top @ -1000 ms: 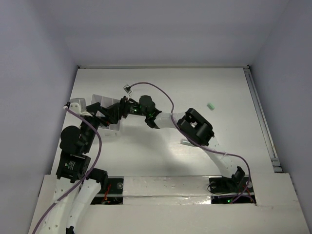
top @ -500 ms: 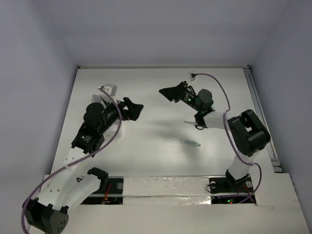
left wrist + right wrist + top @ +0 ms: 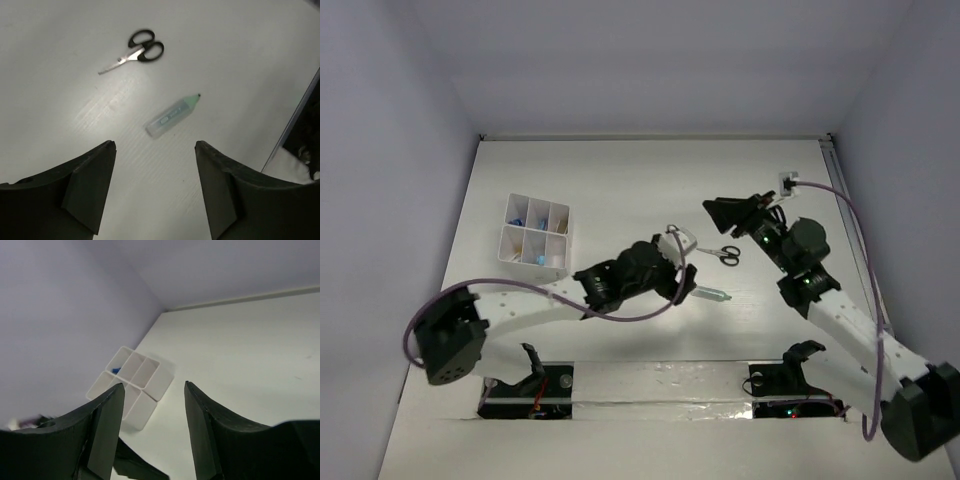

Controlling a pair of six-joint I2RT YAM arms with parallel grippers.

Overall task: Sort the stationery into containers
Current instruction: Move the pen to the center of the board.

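A clear pen with a green cap lies on the white table just ahead of my left gripper, which is open with only bare table between its fingers. Small black-handled scissors lie farther out. From above, the left gripper sits right beside the pen, with the scissors behind it. My right gripper hangs above the table behind the scissors, open and empty. The white six-compartment container stands at the left, holding blue and teal pieces; it also shows past the right gripper as the container.
The left arm stretches low across the table from the bottom left to the middle. The right arm rises along the right side. Lavender walls close in the table on the back and sides.
The left arm left the container and swung across to the pen in the middle. The right gripper moved from the container area to the right, above the scissors. The container is now uncovered.
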